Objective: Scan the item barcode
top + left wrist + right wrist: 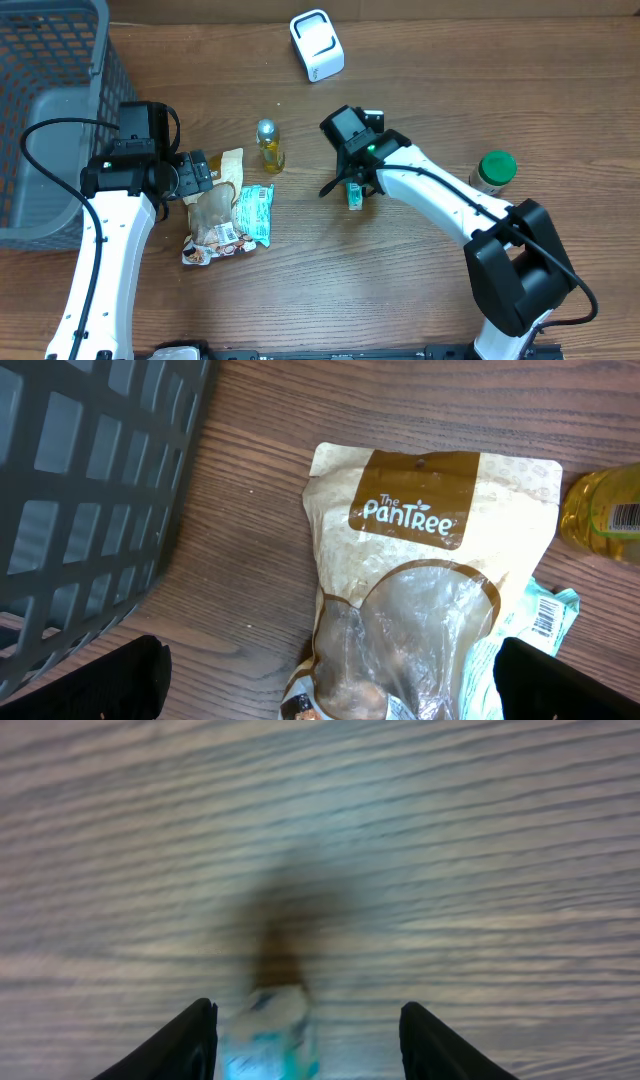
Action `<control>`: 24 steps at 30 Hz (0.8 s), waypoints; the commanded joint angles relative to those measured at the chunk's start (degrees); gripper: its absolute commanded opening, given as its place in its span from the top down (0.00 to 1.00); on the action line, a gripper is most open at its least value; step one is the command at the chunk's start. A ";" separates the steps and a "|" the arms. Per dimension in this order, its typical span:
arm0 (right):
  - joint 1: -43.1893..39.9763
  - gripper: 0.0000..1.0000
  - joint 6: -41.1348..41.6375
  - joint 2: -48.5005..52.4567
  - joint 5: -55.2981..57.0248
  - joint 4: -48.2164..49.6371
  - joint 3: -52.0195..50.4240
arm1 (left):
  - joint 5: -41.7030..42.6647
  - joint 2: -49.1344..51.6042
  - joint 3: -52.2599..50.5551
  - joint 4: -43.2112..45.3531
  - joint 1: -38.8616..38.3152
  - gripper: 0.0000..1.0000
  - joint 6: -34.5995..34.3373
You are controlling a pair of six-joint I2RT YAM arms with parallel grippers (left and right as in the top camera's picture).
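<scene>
So the item in play looks like the little teal-and-white pack [355, 196], sitting on the desk [300, 300] just right of centre in the overhead shot; the right claw [353, 183] hangs directly over it, jaws partway apart, straddling it without clamping. In the right wrist view the pack sits low in the frame, nearer the left side of the gap with clear air on the other side; it's blurry there, so I can't make out any barcode.

My guess on handling: tiny, light, probably a stiff carton, so it'll tip or skid at the slightest nudge. I'd pinch it across the narrow sides, fairly low, and keep the printed faces uncovered for the white scanner-looking gadget [316, 45] at top centre.

Left claw [330, 685] is spread as wide as it goes, holding nothing, hovering over the PanTree pouch [430, 560] at centre-left; soft crinkly bag, not the target I reckon. Also around: yellow bottle [268, 146], green-lid jar [493, 172], grey basket [50, 60].
</scene>
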 commanded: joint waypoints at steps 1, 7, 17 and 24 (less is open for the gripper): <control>-2.34 0.48 0.33 -1.53 1.31 0.11 -0.22 | 0.24 0.09 1.16 -0.07 0.09 0.00 0.87; -5.25 0.82 0.31 -1.53 -2.25 -3.10 -0.22 | 0.24 0.09 1.16 -0.07 0.09 0.00 0.87; -4.92 0.96 0.28 -1.53 -16.85 -6.14 -0.22 | 0.24 0.09 1.16 -0.07 0.09 0.00 0.87; -4.81 0.96 0.28 -1.53 -21.40 -6.12 -0.22 | 0.22 0.09 1.16 -0.07 0.09 0.00 0.87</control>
